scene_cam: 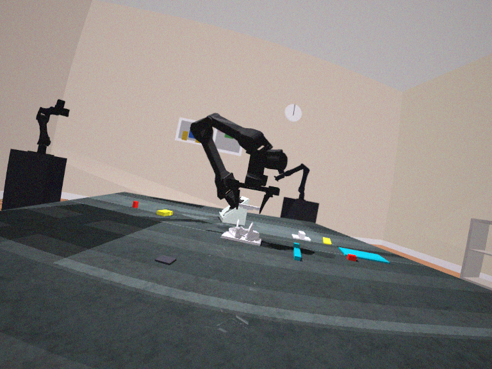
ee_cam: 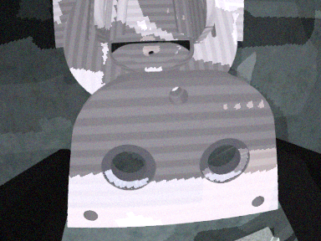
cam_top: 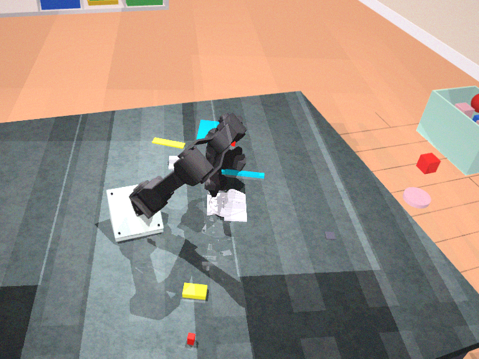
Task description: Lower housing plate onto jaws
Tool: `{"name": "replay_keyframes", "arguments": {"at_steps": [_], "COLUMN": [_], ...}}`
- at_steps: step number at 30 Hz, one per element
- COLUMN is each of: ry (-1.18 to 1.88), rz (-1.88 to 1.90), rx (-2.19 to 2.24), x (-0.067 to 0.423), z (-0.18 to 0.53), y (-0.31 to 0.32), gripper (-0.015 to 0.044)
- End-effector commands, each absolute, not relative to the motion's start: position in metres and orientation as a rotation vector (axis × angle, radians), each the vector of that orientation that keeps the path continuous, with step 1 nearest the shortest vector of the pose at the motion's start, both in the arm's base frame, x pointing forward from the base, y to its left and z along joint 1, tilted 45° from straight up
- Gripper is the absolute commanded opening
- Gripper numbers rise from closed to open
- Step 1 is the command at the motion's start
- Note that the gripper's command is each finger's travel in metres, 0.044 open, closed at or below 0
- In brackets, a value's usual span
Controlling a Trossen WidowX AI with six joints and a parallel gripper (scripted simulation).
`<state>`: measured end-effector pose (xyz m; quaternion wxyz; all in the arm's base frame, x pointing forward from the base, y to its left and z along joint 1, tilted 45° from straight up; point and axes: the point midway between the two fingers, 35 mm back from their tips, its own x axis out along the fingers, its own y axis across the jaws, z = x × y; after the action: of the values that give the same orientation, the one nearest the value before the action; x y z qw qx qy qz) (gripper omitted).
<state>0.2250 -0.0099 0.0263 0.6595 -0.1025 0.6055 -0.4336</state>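
The housing plate point(scene_cam: 251, 207) point(ee_cam: 175, 130) is pale, with a rounded far edge, two large holes and several small ones. My gripper point(scene_cam: 249, 209) point(ee_cam: 170, 154) is shut on it, one finger at each side, and holds it roughly level in the air. The white base assembly point(cam_top: 236, 208) point(scene_cam: 240, 237) point(ee_cam: 81, 46) stands on the table below the plate. Its two jaws stick up in the exterior view. In the wrist view the assembly shows beyond the plate's rounded edge, and the plate hides its near part. The arm hides most of the plate in the top view.
A cyan bar point(cam_top: 249, 174) point(scene_cam: 297, 252), a small white part point(cam_top: 172, 162) point(scene_cam: 301, 237) and a yellow bar point(cam_top: 168, 142) point(scene_cam: 326, 240) lie beside the assembly. A cyan sheet point(cam_top: 206, 129) point(scene_cam: 365, 255) lies farther off. A yellow block point(cam_top: 194, 291) point(scene_cam: 164, 213) lies on the other side.
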Motion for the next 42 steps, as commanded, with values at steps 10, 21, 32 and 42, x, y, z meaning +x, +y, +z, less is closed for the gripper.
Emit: {"name": "replay_keyframes", "arguments": {"at_steps": [10,21,32,42], "ry": [1.368,1.368,1.368,1.368], "rz": [-0.986,-0.986,-0.985,-0.984], "rx": [-0.221,-0.221,-0.221,-0.220], "x": [0.225,0.225,0.225,0.224], "z": [0.025,0.024,0.022,0.010], "y": [-0.009,-0.007,-0.009,-0.020], "gripper": [0.0351,0.0351,0.0351,0.0351]}}
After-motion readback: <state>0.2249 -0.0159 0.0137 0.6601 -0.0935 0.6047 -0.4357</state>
